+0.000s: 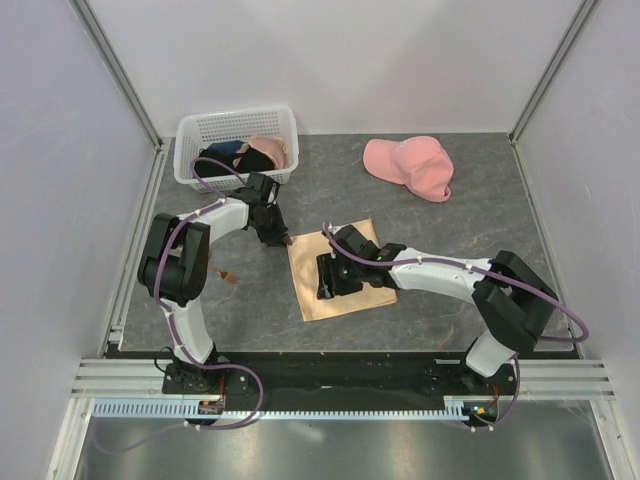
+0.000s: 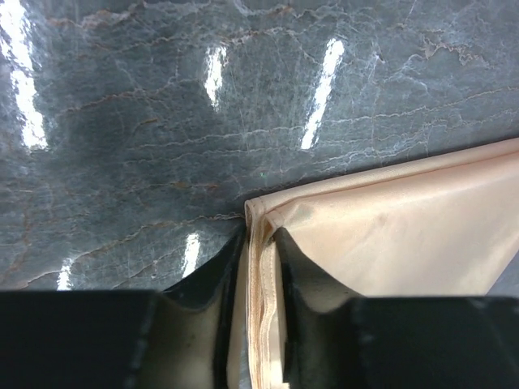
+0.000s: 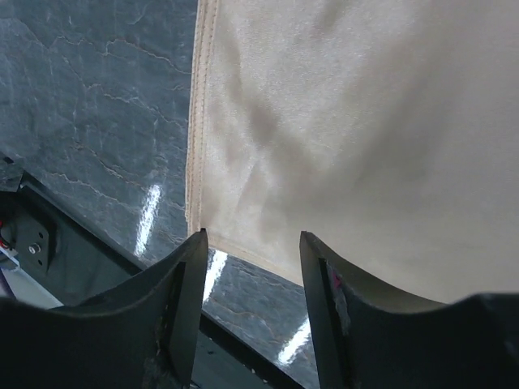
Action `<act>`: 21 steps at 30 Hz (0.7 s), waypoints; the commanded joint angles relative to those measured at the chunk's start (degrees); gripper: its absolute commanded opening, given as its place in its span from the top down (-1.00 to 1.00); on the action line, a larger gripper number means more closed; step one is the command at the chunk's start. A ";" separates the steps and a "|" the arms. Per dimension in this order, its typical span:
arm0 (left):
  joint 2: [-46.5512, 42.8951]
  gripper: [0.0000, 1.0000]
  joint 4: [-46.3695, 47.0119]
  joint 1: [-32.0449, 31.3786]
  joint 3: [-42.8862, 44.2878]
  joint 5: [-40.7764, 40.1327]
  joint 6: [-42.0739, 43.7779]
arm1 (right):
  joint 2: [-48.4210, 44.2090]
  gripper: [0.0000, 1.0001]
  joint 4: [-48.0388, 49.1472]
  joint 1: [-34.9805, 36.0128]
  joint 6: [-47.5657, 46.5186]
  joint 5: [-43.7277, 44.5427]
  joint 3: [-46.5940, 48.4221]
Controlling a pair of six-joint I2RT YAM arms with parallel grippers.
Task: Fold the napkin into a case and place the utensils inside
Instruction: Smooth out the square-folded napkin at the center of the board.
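Observation:
The peach-tan napkin [image 1: 345, 285] lies flat on the dark table in front of both arms. My left gripper [image 1: 281, 238] is at its far left corner. In the left wrist view the left gripper [image 2: 259, 251] is shut on the napkin's [image 2: 397, 235] bunched hem at that corner. My right gripper [image 1: 328, 278] hovers over the napkin's left part. In the right wrist view the right gripper [image 3: 251, 243] is open and empty above the napkin's [image 3: 365, 121] near corner. A small brown wooden piece of the utensils [image 1: 226, 276] lies on the table beside the left arm; the others are not seen.
A pink cap [image 1: 410, 166] lies at the back right. A white basket [image 1: 192, 130] with dark and pink clothes stands at the back left, just behind the left arm. The table's black front edge [image 3: 49, 267] is well clear of the right gripper.

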 commanded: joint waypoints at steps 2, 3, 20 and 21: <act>0.17 0.66 0.60 -0.08 0.09 -1.29 0.79 | 3.44 -0.08 6.78 2.80 3.58 -2.49 2.74; 0.17 0.68 0.60 -0.08 0.09 -1.47 0.70 | 4.75 0.00 6.87 3.41 3.84 -2.75 3.35; -0.71 0.89 0.69 0.01 -0.53 -1.64 0.17 | 12.32 0.39 11.97 7.73 7.63 -3.81 4.59; -1.32 0.89 0.17 0.01 -0.62 -1.73 0.26 | 12.24 0.39 11.36 7.73 7.10 -3.55 4.94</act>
